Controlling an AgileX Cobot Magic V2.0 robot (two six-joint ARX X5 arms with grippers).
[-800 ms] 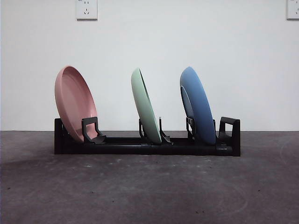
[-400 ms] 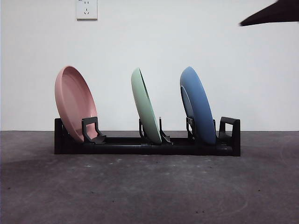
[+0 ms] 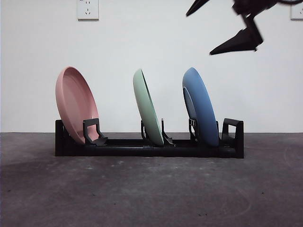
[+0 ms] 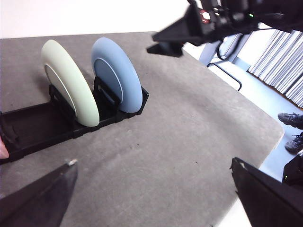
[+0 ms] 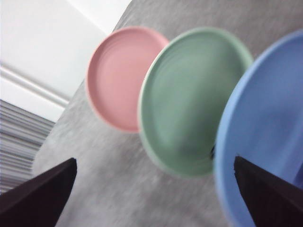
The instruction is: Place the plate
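A black rack (image 3: pixel 142 144) on the grey table (image 3: pixel 151 189) holds three upright, tilted plates: pink plate (image 3: pixel 73 104) at one end, green plate (image 3: pixel 147 106) in the middle, blue plate (image 3: pixel 201 106) at the other end. The right gripper (image 3: pixel 222 26) hangs above the blue plate, apart from it, jaws spread wide and empty. The left gripper (image 4: pixel 151 189) waits over the table's near edge, jaws wide
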